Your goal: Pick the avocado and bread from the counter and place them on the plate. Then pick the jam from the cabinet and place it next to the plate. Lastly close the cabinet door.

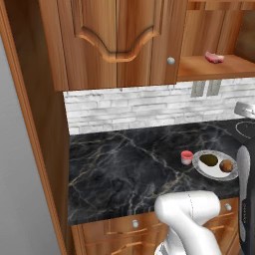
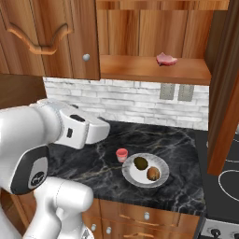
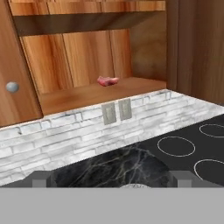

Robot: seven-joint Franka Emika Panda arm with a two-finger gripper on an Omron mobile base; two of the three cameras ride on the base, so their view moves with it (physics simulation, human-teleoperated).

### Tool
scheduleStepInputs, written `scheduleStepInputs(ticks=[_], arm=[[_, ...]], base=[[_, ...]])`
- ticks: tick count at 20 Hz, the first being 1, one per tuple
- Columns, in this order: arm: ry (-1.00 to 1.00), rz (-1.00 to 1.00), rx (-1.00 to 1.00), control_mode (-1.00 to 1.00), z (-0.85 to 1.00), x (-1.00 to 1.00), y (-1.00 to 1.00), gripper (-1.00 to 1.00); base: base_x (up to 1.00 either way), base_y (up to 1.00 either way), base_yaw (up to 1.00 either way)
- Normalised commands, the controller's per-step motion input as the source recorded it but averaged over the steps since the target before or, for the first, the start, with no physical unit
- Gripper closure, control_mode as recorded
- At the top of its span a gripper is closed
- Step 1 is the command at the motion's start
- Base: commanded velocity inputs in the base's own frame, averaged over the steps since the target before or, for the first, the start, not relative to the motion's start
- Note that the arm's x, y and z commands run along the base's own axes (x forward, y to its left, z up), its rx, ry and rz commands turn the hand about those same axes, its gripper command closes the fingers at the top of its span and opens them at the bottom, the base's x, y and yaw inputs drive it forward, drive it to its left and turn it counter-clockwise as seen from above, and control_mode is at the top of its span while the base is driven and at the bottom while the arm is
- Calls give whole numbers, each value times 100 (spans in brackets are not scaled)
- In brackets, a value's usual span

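My gripper stands released, jaws spread wide, grasping nothing; its two fingertips show at the bottom of the hand view. It faces the open cabinet, with the flat pink lump on the shelf ahead and above it. The plate lies on the counter below and to the right of my hand in the right base view. On it sit the avocado and the bread, side by side, whether touching I cannot tell. The jam stands on the counter just beside the plate's left rim. The cabinet door hangs open, well to my right. The stove rings lie ahead to the right.
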Motion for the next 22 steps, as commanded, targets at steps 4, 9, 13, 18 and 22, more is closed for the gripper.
scheduleStepInputs(ticks=[4,9,13,18,22], arm=[[0,0,8,-100,0,-10,-48,-100],[0,0,9,-100,0,-12,-57,-100],[0,0,9,-100,0,-31,-52,-100],[0,0,8,-100,0,-49,-21,-100],[0,0,8,-100,-1,-46,-1,-100]], base=[[0,0,0],[0,0,0],[0,0,0],[0,0,0],[0,0,0]])
